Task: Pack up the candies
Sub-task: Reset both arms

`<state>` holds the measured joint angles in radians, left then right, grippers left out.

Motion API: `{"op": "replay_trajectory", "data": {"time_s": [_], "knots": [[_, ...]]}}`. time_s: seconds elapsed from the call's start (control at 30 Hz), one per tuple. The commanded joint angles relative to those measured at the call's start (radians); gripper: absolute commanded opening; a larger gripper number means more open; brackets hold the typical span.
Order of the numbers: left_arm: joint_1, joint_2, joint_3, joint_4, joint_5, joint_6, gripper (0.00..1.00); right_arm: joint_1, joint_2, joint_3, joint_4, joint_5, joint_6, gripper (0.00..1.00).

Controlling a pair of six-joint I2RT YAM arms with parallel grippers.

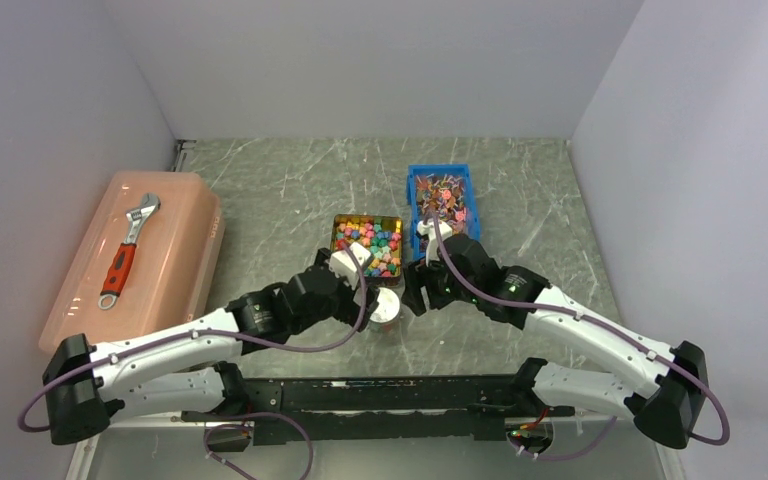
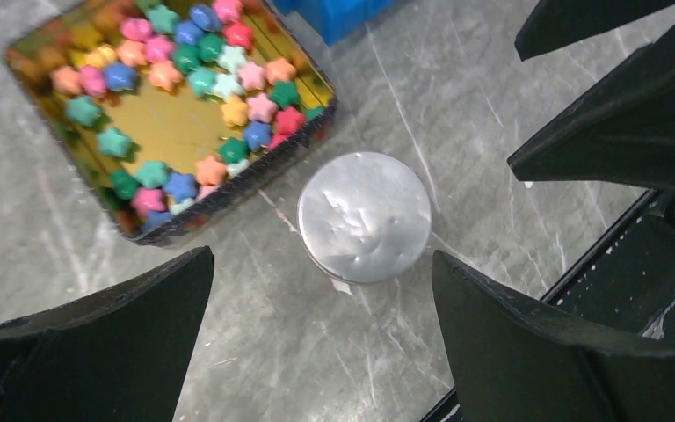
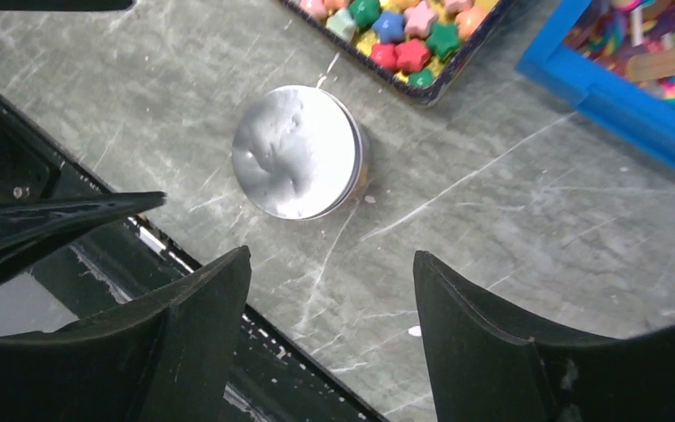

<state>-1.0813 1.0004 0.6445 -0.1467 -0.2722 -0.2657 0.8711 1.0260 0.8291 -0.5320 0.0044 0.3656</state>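
Candies [image 2: 185, 97] — small star-shaped lumps in pink, blue, green, orange and red — lie loose in a square gold-lined tin [image 2: 255, 176] at mid-table, their points facing every which way. None shows a long axis. The tin sits roughly square to the table [image 1: 280, 190] edges, just left of a blue bin [image 1: 412, 185] of mixed sweets. By the tin's near corner a round silver-lidded pot [image 2: 365, 229] stands upright, close but not touching. The left gripper [image 2: 321, 262] hovers over the pot, fingers spread wide and empty. The right gripper [image 3: 332, 257] hangs beside the pot — jaws parted, holding nothing. Far left, a wrench [image 1: 125, 250] lies on a pink toolbox [image 1: 170, 270].
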Motion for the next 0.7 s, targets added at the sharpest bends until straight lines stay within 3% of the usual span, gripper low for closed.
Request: {"op": "replay_trajectory", "data": {"time_s": [0.0, 0.17, 0.37, 0.67], "knots": [[0.010, -0.018, 0.152, -0.225, -0.117, 0.009, 1.00, -0.010, -0.023, 0.085, -0.001, 0.097, -0.053, 0.73], [0.105, 0.028, 0.366, -0.432, -0.103, 0.010, 0.99, -0.032, -0.029, 0.148, -0.006, 0.174, -0.077, 0.83], [0.202, 0.033, 0.495, -0.512, -0.084, 0.059, 0.99, -0.095, -0.062, 0.191, 0.017, 0.248, -0.101, 0.90], [0.369, -0.074, 0.467, -0.474, -0.071, 0.157, 0.99, -0.349, -0.113, 0.161, 0.093, 0.231, 0.002, 0.93]]}}
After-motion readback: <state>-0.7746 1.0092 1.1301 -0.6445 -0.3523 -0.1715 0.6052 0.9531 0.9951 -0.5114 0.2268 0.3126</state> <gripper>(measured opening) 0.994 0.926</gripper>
